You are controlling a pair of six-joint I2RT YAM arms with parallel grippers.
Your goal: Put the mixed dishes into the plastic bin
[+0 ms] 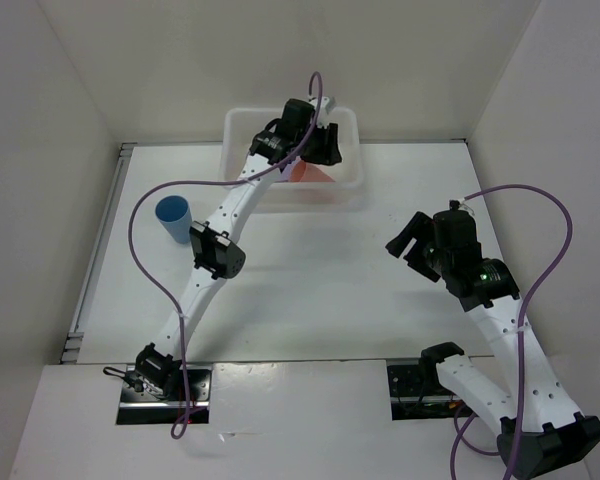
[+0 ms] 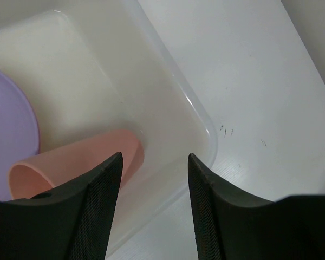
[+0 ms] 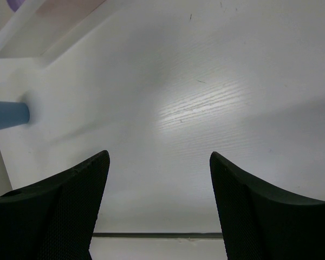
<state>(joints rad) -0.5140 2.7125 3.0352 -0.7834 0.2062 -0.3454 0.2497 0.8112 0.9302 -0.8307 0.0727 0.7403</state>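
Observation:
The plastic bin [image 1: 348,120] stands at the back middle of the table. Over it hangs my left gripper [image 1: 320,150], open and holding nothing. In the left wrist view the gripper [image 2: 154,162] is above the bin's near corner [image 2: 200,116]. A salmon-red cup [image 2: 76,162] lies on its side inside, beside a purple plate [image 2: 11,135]. From above the cup shows as an orange-red patch [image 1: 306,172]. A blue cup [image 1: 173,217] stands upright on the table, left of the left arm. My right gripper [image 1: 408,248] hovers open at mid-right, well away from both.
The right wrist view has the blue cup [image 3: 8,115] at its left edge and the bin's corner [image 3: 21,32] at top left, with bare white table under the open gripper [image 3: 160,160]. White walls enclose the table on three sides.

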